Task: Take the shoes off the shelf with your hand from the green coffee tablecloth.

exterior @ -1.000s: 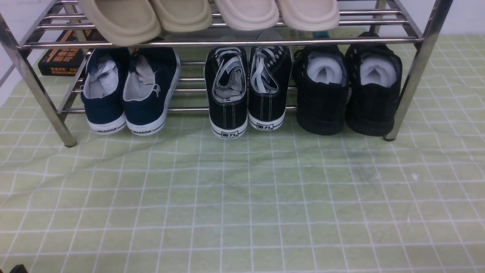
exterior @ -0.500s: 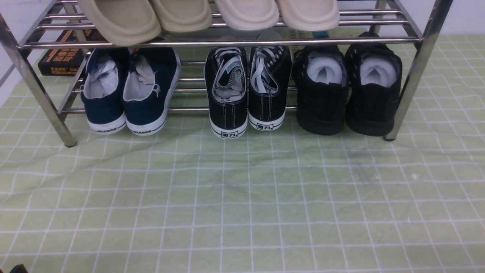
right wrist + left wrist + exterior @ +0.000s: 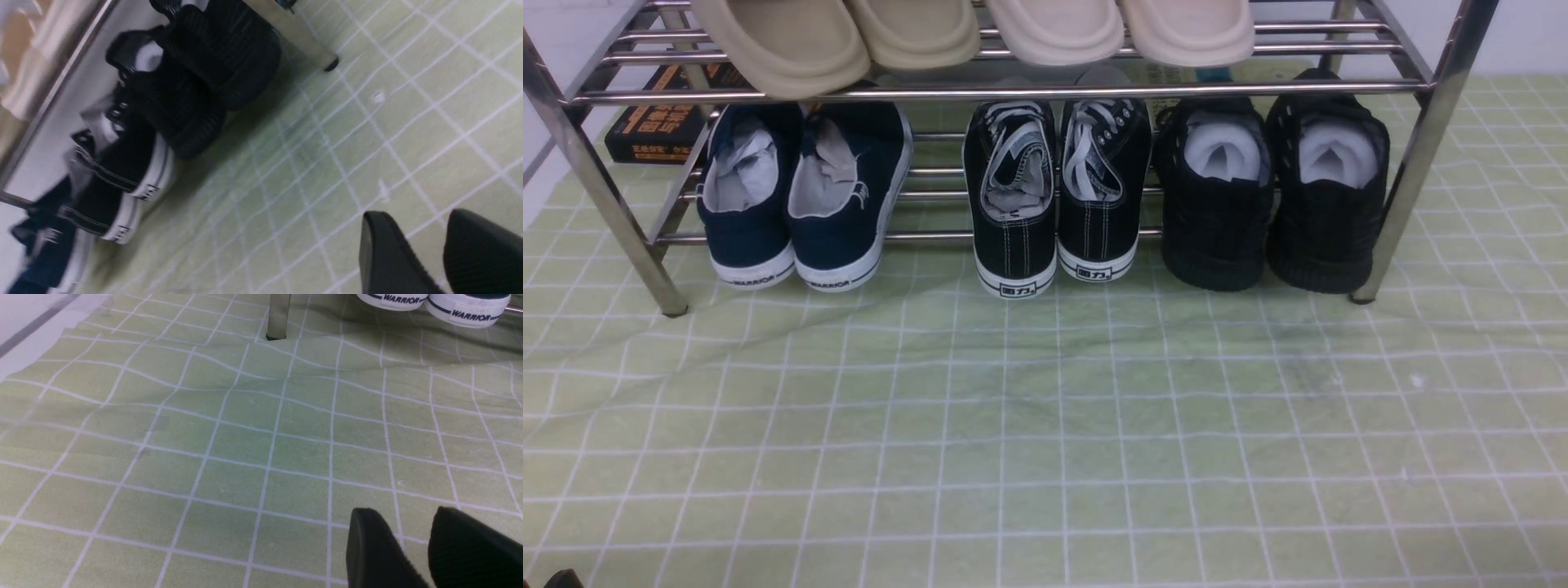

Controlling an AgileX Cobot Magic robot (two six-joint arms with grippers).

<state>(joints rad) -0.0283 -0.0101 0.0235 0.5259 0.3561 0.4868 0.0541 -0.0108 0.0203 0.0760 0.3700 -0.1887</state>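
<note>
The shoes (image 3: 1215, 233), an all-black knit pair with white paper stuffed inside, sit on the lower tier of the shelf (image 3: 1013, 91) at its right end. Their heels face the camera and overhang the front rail, just beside the right front leg. They stand side by side, touching or nearly so. To their left, in the middle of the same tier, is a pair of black canvas sneakers (image 3: 1015, 237) with white laces and soles, and a pair of navy sneakers (image 3: 837, 229) fills the left end. Two pairs of beige slippers (image 3: 792, 45) lie on the upper tier.

The shelf's legs stand on the green tablecloth (image 3: 1045, 425), a wrinkled white-gridded cloth that covers the surface.

In the wrist views, the left hand (image 3: 408, 522) hovers over the cloth, well apart from the navy pair. Its fingers are parted, with only cloth between them. The right hand (image 3: 416, 220), in a blurred picture, is likewise spread apart over cloth, away from the shoes (image 3: 196, 81).
</note>
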